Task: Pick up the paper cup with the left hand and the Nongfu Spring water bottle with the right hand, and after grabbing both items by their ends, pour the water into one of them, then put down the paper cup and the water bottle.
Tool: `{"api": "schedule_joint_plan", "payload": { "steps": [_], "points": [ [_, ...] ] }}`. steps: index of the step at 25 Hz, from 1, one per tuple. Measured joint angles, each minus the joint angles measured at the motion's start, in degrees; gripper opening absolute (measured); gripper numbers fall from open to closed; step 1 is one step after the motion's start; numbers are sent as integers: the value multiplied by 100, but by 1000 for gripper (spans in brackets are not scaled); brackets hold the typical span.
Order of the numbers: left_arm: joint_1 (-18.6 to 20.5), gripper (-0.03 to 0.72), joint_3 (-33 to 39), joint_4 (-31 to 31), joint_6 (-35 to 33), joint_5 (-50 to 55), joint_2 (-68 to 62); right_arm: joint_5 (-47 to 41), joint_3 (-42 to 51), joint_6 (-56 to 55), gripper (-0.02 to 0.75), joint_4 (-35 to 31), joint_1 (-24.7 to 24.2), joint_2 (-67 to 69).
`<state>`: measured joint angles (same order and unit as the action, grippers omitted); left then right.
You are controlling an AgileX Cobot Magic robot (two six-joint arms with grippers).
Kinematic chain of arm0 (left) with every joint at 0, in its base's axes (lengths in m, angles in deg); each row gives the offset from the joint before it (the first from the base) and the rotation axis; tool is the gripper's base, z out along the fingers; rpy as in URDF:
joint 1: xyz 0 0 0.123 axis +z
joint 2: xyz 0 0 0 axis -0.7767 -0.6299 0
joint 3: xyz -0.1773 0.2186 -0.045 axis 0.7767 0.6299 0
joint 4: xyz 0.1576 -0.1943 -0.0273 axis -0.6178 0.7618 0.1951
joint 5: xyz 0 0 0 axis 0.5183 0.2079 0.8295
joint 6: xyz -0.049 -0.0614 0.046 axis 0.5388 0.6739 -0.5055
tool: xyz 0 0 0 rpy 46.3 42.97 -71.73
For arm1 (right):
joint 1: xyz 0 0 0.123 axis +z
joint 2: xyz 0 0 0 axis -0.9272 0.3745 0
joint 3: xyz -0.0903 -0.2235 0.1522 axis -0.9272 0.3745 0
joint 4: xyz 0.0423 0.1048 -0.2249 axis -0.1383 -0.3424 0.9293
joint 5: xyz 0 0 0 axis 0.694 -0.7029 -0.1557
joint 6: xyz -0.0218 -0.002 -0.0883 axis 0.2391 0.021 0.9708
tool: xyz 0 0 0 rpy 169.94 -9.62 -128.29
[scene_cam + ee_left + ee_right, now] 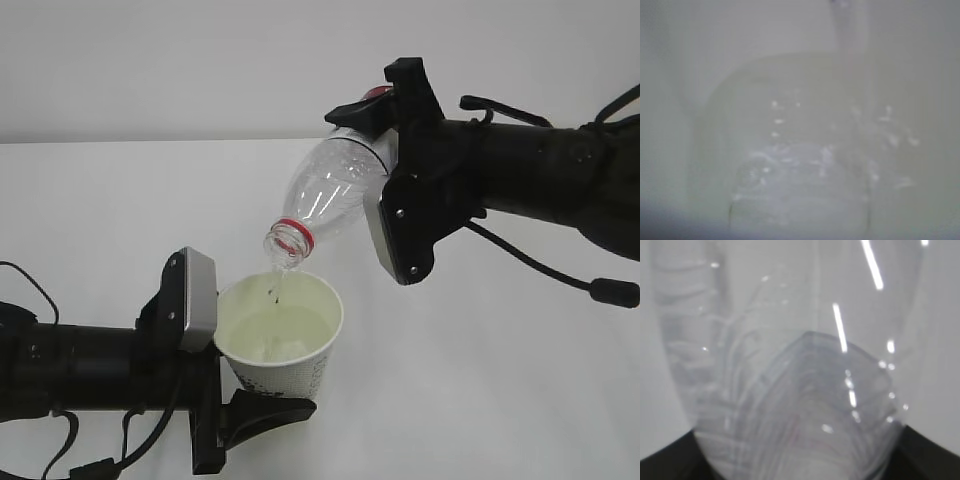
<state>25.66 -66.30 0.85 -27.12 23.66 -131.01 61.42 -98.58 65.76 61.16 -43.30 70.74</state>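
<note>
While the pour runs: the water [276, 288] falls as a thin stream from the bottle mouth into the cup.
Paper cup [285, 340]: held upright above the white table [480, 380], toward its near edge, a pale pool inside.
Cup handling: thin paper, soft-walled and growing heavier; I judge a low grip near the base safest, since squeezing would buckle it.
Left hand [245, 415]: clasping the cup low on its side.
Nongfu Spring water bottle [330, 195]: tilted neck-down just above the cup rim, apart from it, mostly drained.
Bottle handling: light, springy ribbed plastic, likely slippery when wet; the base end suits the grip.
Right hand [385, 150]: clamped on the bottle's base end.
Exterior view: shows both arms and the gap between mouth and rim.
Left wrist view: only blurred cup interior and splashing water.
Right wrist view: bottle ribs close up, no cup visible.
</note>
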Motion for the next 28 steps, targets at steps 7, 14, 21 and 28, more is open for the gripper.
{"api": "schedule_joint_plan", "payload": {
  "steps": [7, 14, 21, 28],
  "points": [
    [0, 512, 0, 0, 0, 10, 0, 104, 0, 12, 508, -144, 0, 0],
    [0, 511, 0, 0, 0, 32, 0, 104, 0, 81, 508, -168, 0, 0],
    [0, 511, 0, 0, 0, 41, 0, 104, 0, 131, 508, -178, 0, 0],
    [0, 511, 0, 0, 0, 41, 0, 104, 0, 131, 508, -189, 0, 0]
  ]
}}
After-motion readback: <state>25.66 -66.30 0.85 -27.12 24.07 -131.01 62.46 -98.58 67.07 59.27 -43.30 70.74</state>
